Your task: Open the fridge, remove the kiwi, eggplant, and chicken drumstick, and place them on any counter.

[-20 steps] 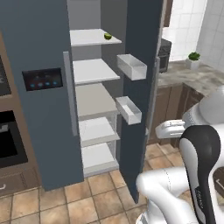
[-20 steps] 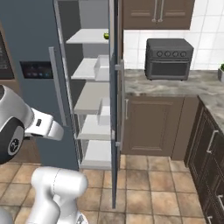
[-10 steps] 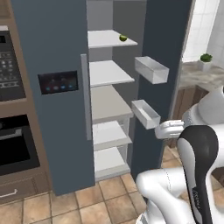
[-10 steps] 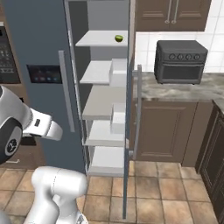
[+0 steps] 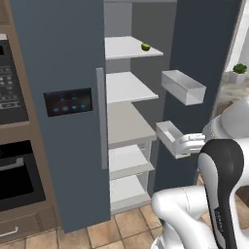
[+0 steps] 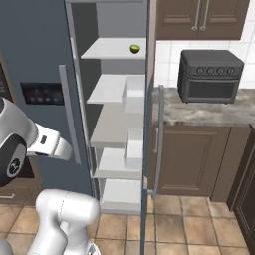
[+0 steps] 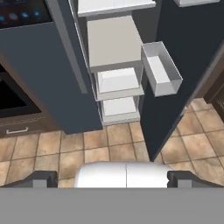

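Left base view: small yellowish-green kiwi point(image 5: 145, 46) on top fridge point(image 5: 63, 58) shelf; pincer point(image 7: 112, 178) wide open, empty.

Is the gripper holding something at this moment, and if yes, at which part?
Nothing is held. The gripper is open with no object between its fingertips, and the kiwi lies on the fridge's top shelf.

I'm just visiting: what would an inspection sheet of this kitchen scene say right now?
Surface: counter carries a dark toaster oven.
Job's things: fridge has its right door swung open; kiwi lies on the top shelf; eggplant and drumstick nothing seen.
Clutter: nothing seen.
Grippers: gripper open, holding nothing, aimed at the floor before the fridge.
Cables: nothing seen.
Surroundings: wall oven, brown tile floor, potted plant.
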Robot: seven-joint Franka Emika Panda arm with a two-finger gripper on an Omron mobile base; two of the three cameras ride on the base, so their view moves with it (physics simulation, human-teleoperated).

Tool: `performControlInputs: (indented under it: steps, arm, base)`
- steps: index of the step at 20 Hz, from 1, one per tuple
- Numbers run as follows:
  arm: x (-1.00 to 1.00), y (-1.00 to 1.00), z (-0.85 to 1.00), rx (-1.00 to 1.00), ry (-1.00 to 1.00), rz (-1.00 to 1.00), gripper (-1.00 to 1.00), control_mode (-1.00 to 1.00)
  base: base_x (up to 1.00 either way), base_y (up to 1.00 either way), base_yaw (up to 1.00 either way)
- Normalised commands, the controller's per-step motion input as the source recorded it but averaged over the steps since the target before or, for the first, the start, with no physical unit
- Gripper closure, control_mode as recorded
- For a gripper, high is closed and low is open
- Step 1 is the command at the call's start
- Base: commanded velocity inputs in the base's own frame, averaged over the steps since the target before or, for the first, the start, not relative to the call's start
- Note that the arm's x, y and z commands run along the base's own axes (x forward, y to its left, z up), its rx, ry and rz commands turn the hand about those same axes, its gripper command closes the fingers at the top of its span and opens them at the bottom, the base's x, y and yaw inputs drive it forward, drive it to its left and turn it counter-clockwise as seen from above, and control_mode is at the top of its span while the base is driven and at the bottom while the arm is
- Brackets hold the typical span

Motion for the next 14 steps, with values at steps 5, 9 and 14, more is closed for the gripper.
performControlInputs:
  steps: [5,9,14]
  arm:
    - [0.00,0.00,0.00,0.00,0.00,0.00,-1.00,1.00]
    - [0.00,0.00,0.00,0.00,0.00,0.00,-1.00,1.00]
    - [0.00,0.00,0.00,0.00,0.00,0.00,-1.00,1.00]
  base:
    - [0.56,0.24,0.00]
    - [0.54,0.40,0.00]
    - [0.45,0.36,0.00]
